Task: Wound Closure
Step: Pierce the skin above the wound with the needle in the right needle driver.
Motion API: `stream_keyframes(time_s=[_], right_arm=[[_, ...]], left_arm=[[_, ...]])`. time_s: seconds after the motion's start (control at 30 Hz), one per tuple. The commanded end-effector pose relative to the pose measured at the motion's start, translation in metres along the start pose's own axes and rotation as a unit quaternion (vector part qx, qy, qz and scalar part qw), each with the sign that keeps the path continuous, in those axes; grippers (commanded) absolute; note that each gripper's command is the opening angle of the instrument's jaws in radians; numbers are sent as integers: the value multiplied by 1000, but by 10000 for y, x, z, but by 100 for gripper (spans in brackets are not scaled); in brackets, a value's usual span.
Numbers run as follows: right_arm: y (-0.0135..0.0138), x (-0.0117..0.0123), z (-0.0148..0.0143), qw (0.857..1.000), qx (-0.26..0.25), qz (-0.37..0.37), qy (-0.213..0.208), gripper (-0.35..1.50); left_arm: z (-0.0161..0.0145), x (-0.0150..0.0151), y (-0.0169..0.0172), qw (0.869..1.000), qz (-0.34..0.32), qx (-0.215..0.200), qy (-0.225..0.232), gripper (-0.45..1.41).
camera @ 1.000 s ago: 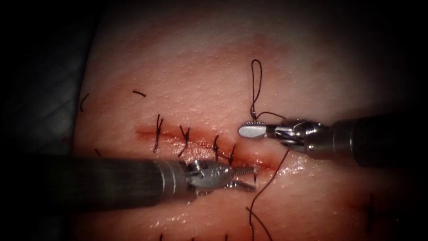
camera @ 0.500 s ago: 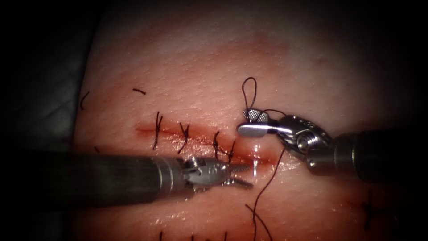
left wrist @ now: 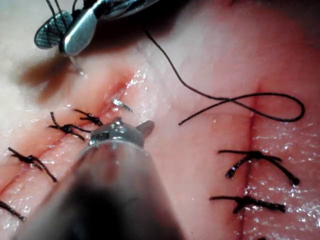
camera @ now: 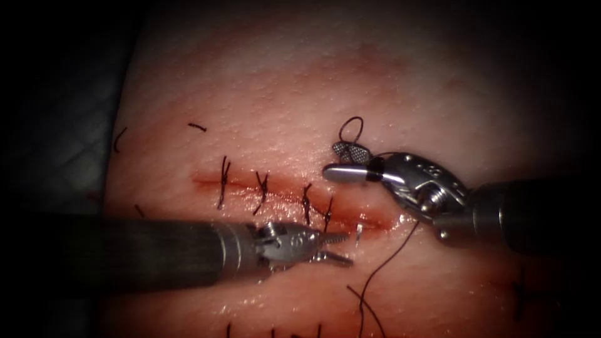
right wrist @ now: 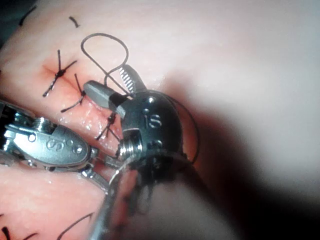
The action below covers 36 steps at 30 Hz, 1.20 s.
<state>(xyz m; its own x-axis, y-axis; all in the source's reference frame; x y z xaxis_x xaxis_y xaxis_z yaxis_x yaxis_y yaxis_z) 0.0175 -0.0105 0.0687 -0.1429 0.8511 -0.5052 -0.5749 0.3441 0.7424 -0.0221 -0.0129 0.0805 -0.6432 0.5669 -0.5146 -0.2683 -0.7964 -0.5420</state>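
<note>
Endoscope view: at lower centre the left tool (camera: pixel 343 248) gapes empty beside the needle (camera: pixel 359 233), whose tip pokes from the tissue (camera: pixel 282 94) at the right end of the cut (camera: pixel 241 185). Upper right, the right tool (camera: pixel 332 161) is spread and unclamped, the thread (camera: pixel 352 122) looping through it. Likely needle pickup: next calls for a square grip behind the tip.

A surgical training bench: a slab of tissue (camera: pixel 313 94) lies lit under an endoscope. Its cut (camera: pixel 282 195) carries dark practice stitches (camera: pixel 223 183) (another stitched row (left wrist: pixel 250 180) runs nearby).

Left tool (camera: pixel 335 247) and right tool (camera: pixel 344 161): dark matte shafts, polished steel wrists, serrated jaws, visible pivot screws, stamped "S" markings.
</note>
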Motion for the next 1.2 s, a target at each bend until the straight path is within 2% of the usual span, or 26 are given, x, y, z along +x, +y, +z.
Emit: stream_keyframes(time_s=[0.03,0.33,0.4,0.43,0.47,0.53,0.57,0.67,0.73,0.77,0.8,0.93,1.1,1.2], right_arm=[[4,-5,4,1000,-11,-15,-2,44],[21,-2,-14,991,-69,-111,-28,79],[20,-3,-15,988,-80,-122,-42,88],[18,-6,-15,988,-90,-122,-42,101],[18,-6,-15,987,-91,-122,-43,101],[16,-9,-13,988,-84,-123,-47,88],[15,-11,-11,988,-79,-124,-49,74],[12,-18,-5,987,-77,-127,-56,73],[12,-21,-1,987,-77,-132,-58,17],[12,-22,-1,988,-77,-123,-59,-21],[13,-21,-1,990,-76,-105,-60,-35],[14,-20,-1,994,-80,-35,-68,-35],[14,-21,0,990,-90,27,-106,-35],[16,-20,1,982,-85,90,-142,-35]], left_arm=[[8,-1,1,1000,0,-1,0,14],[8,-1,1,1000,0,0,0,14],[8,-1,1,1000,0,0,0,14],[8,-1,1,1000,0,0,0,16],[8,-1,1,1000,0,0,0,16],[9,-1,1,1000,0,0,0,16],[9,-1,1,1000,0,0,0,16],[8,-1,2,1000,0,0,0,16],[7,-1,3,1000,0,0,0,16],[7,-1,3,1000,0,0,0,16],[7,-1,3,1000,0,0,0,16],[5,-2,2,1000,1,-2,0,16],[2,-3,2,1000,1,-3,0,16],[2,-3,1,1000,1,-3,0,16]])
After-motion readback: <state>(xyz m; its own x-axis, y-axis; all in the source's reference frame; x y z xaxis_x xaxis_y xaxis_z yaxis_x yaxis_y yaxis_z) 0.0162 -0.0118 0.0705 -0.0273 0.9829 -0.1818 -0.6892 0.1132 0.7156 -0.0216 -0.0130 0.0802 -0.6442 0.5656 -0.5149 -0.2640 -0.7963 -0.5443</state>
